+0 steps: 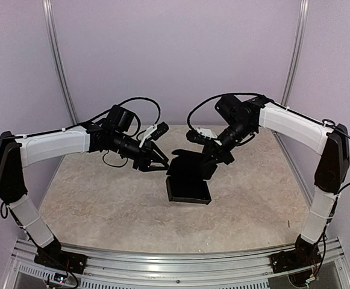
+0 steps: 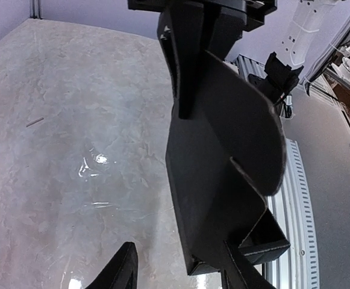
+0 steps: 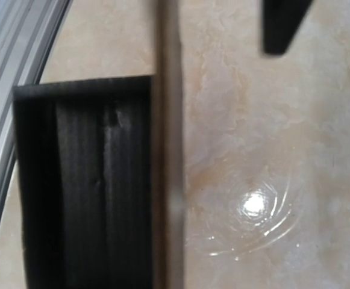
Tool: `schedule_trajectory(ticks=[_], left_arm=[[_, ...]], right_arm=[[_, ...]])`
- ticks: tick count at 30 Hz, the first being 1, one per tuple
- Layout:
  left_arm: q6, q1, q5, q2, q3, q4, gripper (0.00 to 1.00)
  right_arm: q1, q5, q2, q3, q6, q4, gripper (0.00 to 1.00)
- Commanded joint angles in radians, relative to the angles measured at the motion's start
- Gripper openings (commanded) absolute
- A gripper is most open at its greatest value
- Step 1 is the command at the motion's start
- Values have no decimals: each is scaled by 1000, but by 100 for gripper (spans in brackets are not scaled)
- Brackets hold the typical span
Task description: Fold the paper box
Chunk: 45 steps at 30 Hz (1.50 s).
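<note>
Marbled beige tabletop (image 1: pixel 102 205), enclosed by lilac wall panels (image 1: pixel 175 54). The matte black thin-cardboard paper box (image 1: pixel 188 180) stands at table centre, its shallow tray part toward 6 o'clock and one flap raised toward 12 o'clock. The left gripper (image 1: pixel 158 161) is at the box's 10 o'clock, jaws partly open, with one finger (image 2: pixel 238 274) at the box's lower corner. The right gripper (image 1: pixel 214 158) is at 1 o'clock with its fingers astride the raised flap. They clamp it.

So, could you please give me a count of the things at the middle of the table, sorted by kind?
Paper box: 1
Grippers, the left gripper and the right gripper: 2
Total: 3
</note>
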<state>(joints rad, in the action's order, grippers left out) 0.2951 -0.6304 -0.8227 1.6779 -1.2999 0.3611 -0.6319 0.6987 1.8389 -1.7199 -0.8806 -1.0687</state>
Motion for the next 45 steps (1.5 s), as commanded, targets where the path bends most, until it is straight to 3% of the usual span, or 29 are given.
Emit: schedule_trajectory(ticks=[1, 21, 30, 38, 45], left_arm=[[14, -51, -21, -23, -3, -3, 46], [4, -99, -57, 81, -76, -26, 38], [-11, -109, -83, 125, -126, -30, 19], [-43, -126, -102, 141, -121, -91, 19], [-89, -130, -154, 151, -123, -158, 1]], right_arm=[[5, -9, -27, 16, 44, 31, 0], [5, 149, -16, -27, 22, -26, 0], [5, 171, -26, -38, 12, -39, 0], [5, 214, -41, -44, 10, -38, 0], [5, 235, -44, -48, 10, -42, 0]])
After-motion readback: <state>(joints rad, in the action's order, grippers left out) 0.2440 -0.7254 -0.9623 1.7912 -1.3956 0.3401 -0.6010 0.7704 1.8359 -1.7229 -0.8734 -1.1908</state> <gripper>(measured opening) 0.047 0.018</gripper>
